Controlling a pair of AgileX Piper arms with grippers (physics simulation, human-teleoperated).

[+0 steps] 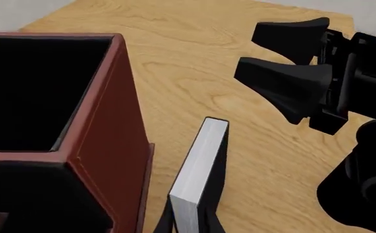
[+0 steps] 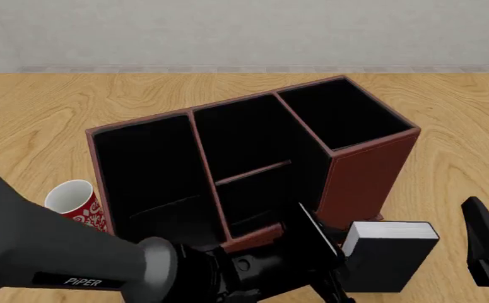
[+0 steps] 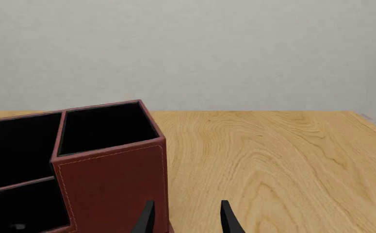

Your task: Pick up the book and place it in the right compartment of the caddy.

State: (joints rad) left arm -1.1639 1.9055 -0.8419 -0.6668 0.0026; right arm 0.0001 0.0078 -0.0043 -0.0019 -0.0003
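Note:
The black book [image 2: 394,259] with white page edges stands on edge just in front of the caddy's right front corner. My left gripper [image 2: 335,260] is shut on its lower end. In the left wrist view the book [image 1: 201,165] runs out from between the fingers [image 1: 164,224]. I cannot tell whether it is off the table. The red-brown caddy [image 2: 366,180] has its right compartment [image 2: 341,113] at the far right, black inside and holding nothing; it also shows in the left wrist view [image 1: 26,87] and right wrist view [image 3: 106,128]. My right gripper [image 2: 485,247] is open with nothing in it, right of the book.
A red-and-white mug [image 2: 74,202] stands at the caddy's left front. The left arm [image 2: 59,259] fills the lower left of the front view. The right gripper [image 1: 249,54] shows in the left wrist view beyond the book. Bare wood table [image 3: 278,160] lies right of the caddy.

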